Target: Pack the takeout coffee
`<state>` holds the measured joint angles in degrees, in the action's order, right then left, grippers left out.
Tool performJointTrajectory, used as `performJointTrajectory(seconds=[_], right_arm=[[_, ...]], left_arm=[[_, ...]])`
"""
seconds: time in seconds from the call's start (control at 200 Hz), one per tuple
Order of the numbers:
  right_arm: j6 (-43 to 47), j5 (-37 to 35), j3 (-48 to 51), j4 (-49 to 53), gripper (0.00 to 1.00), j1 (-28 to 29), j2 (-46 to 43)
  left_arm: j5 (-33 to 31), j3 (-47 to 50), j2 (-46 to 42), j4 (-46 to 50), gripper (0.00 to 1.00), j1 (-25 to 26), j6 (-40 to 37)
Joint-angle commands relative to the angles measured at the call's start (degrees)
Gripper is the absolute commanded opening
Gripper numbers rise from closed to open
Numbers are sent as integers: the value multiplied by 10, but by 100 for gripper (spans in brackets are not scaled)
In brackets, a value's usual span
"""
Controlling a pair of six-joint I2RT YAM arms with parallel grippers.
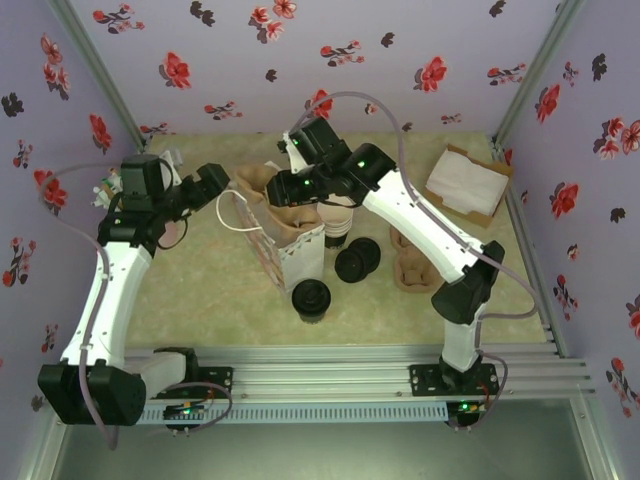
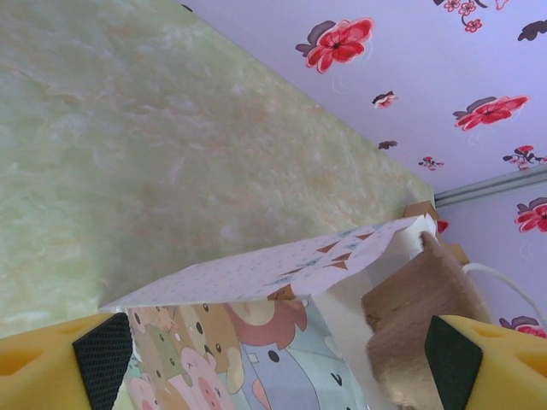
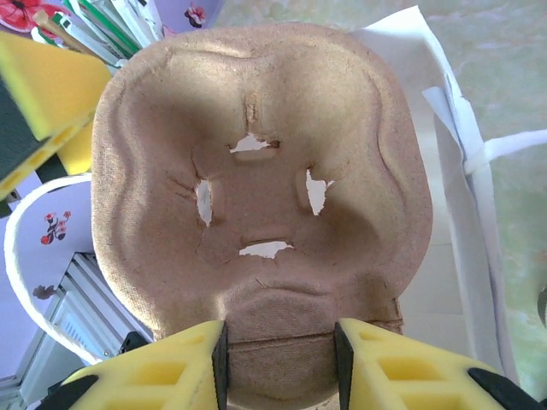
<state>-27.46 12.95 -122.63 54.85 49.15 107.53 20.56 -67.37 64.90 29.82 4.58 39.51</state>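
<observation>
Step in hand, as judged: seating the cup tray (image 3: 256, 171) in the paper bag (image 1: 295, 250).

The right tool (image 3: 280, 363) is clenched on the tray's middle bridge, and the tray hangs over the bag mouth. The left tool (image 2: 273, 359) stands spread wide with the bag's top edge between its fingers — contact cannot be confirmed.

Recommendation: lower the tray level and centred, so its corners clear the bag walls.

The takeout coffee (image 1: 311, 298) stands on the surface (image 1: 200, 310) just in front of the bag, held by neither tool. Loose lids (image 1: 357, 262) and stacked cups (image 1: 336, 228) sit close to the bag's right — the right arm could knock them.
</observation>
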Motion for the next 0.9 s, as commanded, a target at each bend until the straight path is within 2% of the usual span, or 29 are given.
performJointTrajectory(seconds=[0.0, 0.2, 0.35, 0.895], right_arm=[[9, -27, -5, 11, 37, 4, -35], [15, -37, -20, 38, 37, 4, -35], [36, -56, -68, 110, 37, 6, -11], [60, -78, -247, 251, 37, 21, 116]], left_arm=[[-7, 5, -21, 17, 91, -4, -13], [-6, 4, -42, 31, 91, -4, -15], [-4, 10, -64, 47, 90, -2, -18], [-4, 58, -132, 69, 71, 60, -15]])
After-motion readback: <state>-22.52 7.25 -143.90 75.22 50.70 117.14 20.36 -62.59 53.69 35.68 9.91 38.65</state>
